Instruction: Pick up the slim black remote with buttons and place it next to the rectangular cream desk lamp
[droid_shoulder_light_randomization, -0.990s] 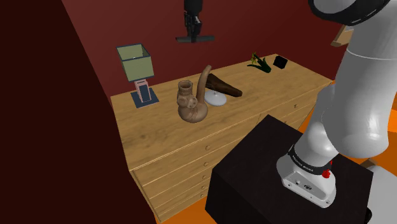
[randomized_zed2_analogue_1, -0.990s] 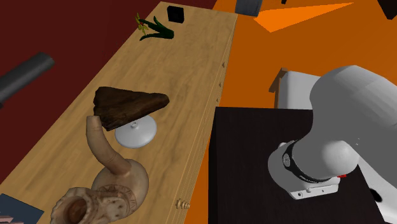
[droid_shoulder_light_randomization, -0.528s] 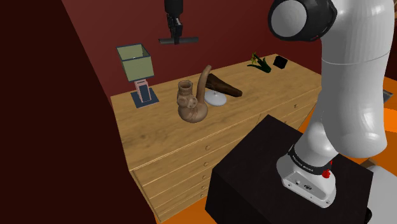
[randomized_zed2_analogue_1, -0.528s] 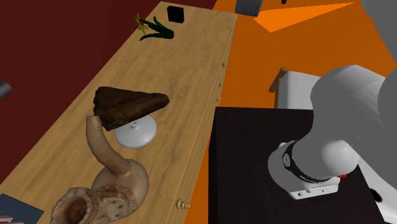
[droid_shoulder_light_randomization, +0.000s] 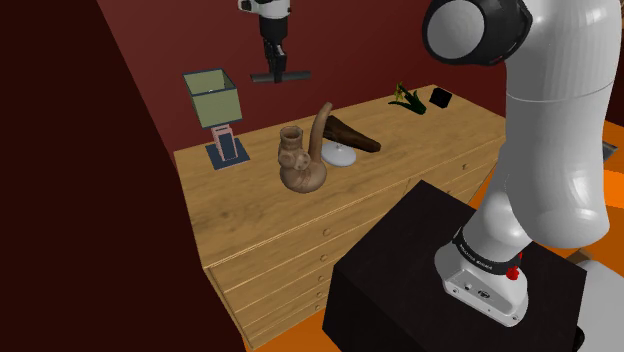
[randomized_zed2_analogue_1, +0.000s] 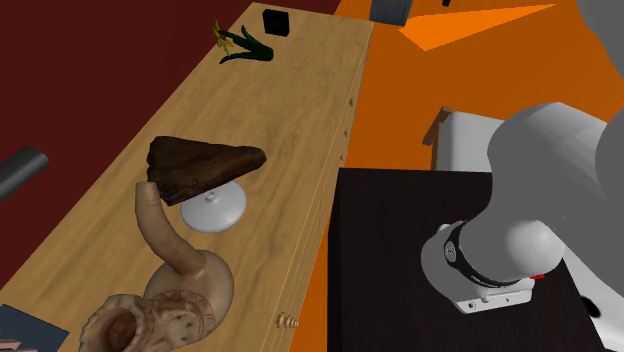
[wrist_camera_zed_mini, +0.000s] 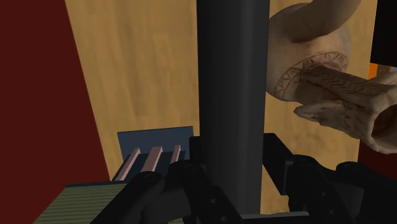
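I have the black remote (droid_shoulder_light_randomization: 279, 76) up in the air, over the wooden dresser (droid_shoulder_light_randomization: 250, 215), a bit higher than the cream lamp (droid_shoulder_light_randomization: 212, 97) beside it. My gripper (droid_shoulder_light_randomization: 274, 68) is closed tight on its middle. I can't make out its buttons. In the wrist view its ends are cut off, and it hides part of the brown jug (wrist_camera_zed_mini: 318, 70).
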